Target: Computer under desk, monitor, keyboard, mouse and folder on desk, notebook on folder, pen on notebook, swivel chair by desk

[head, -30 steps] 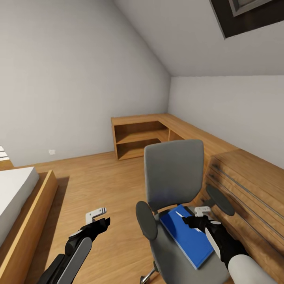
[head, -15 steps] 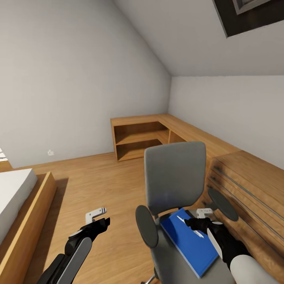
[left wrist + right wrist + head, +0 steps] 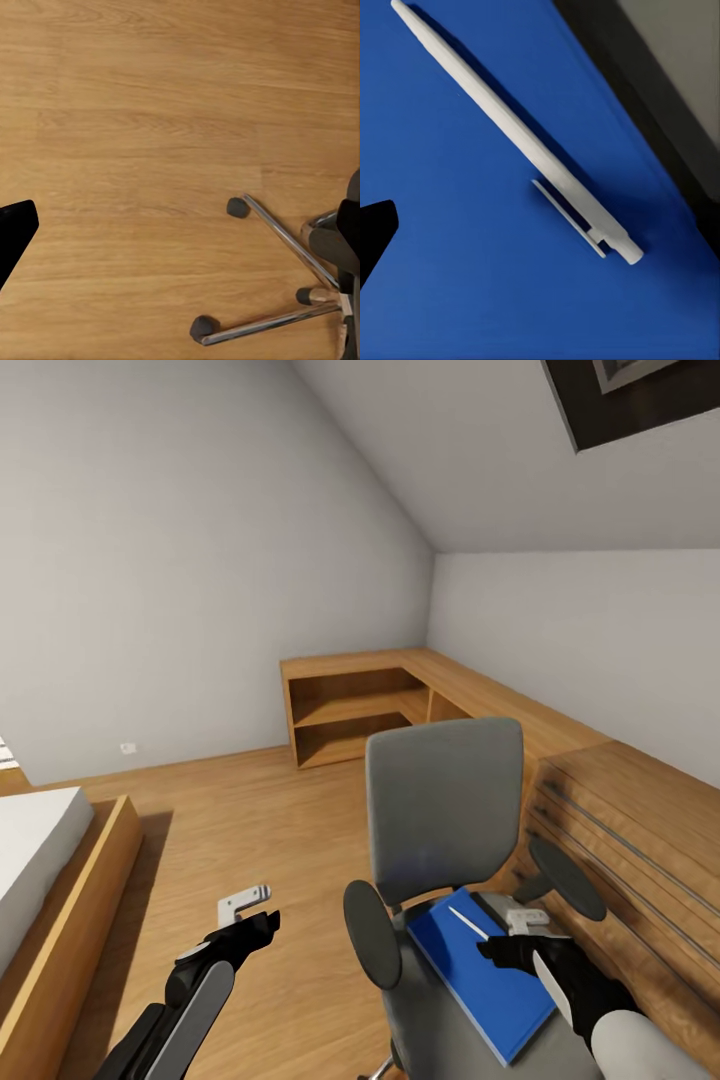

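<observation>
A: What is seen from the head view?

B: The swivel chair (image 3: 440, 830) is seen on the light wood floor (image 3: 260, 830), just beside a low wood cabinet (image 3: 630, 830). The folder (image 3: 480, 970) is laid flat on the seat, and the pen (image 3: 466, 922) is laid on top of it. The right pincer (image 3: 522, 938) is held over the folder's far end, near the pen. The left pincer (image 3: 245, 918) is held over bare floor, apart from the chair. A bed (image 3: 40, 860) in a wood frame is seen at the left, and open wood shelves (image 3: 350, 715) against the far wall.

A: And the pincers' state?

B: For neither one can it be told from this view.

A: The left wrist view?

B: Floor is shown, with the chair's chrome base (image 3: 289, 277) and its castors. A dark fingertip (image 3: 15, 236) is seen at each side edge, nothing between; the pincer is open.

A: The right wrist view?

B: The white pen (image 3: 514, 131) is shown lying on the blue folder (image 3: 472, 285), untouched. Two dark fingertips are seen apart from it, one at each side edge; the pincer is open.
</observation>
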Robot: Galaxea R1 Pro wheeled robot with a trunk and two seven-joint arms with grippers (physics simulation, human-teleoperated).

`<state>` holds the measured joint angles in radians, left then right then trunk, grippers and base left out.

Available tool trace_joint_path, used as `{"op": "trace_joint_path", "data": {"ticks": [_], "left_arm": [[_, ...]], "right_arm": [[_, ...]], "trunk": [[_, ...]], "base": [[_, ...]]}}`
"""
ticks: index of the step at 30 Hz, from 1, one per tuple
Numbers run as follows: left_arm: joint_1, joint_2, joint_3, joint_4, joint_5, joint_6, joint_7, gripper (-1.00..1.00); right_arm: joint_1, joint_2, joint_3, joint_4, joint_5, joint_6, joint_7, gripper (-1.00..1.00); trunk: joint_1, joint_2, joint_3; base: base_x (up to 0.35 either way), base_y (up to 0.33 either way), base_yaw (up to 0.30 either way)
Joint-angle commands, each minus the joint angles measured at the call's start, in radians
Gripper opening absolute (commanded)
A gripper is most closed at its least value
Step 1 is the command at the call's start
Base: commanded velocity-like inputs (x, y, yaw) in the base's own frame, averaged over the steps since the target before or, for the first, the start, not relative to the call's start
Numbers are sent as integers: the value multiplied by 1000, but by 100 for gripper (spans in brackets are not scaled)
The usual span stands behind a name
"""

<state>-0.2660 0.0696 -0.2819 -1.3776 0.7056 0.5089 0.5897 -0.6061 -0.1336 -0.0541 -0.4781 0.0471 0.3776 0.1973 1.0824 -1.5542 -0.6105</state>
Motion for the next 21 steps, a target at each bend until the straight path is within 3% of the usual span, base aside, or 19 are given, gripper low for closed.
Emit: {"op": "trace_joint_path", "data": {"ticks": [1, 6, 21], "left_arm": [[-1, 1, -3, -1, 9, 0, 10, 100], [-1, 1, -3, -1, 9, 0, 10, 100], [-1, 1, -5, -1, 11, 0, 10, 100]], "right_arm": [[0, 0, -6, -2, 5, 5, 7, 100], [0, -1, -4, -2, 5, 3, 7, 100], [0, -20, -13, -7, 0, -64, 10, 100]], "trunk": [[4, -8, -4], [23, -43, -20], [23, -43, -20]], "base": [[0, 0, 0], [0, 0, 0], [0, 0, 0]]}}
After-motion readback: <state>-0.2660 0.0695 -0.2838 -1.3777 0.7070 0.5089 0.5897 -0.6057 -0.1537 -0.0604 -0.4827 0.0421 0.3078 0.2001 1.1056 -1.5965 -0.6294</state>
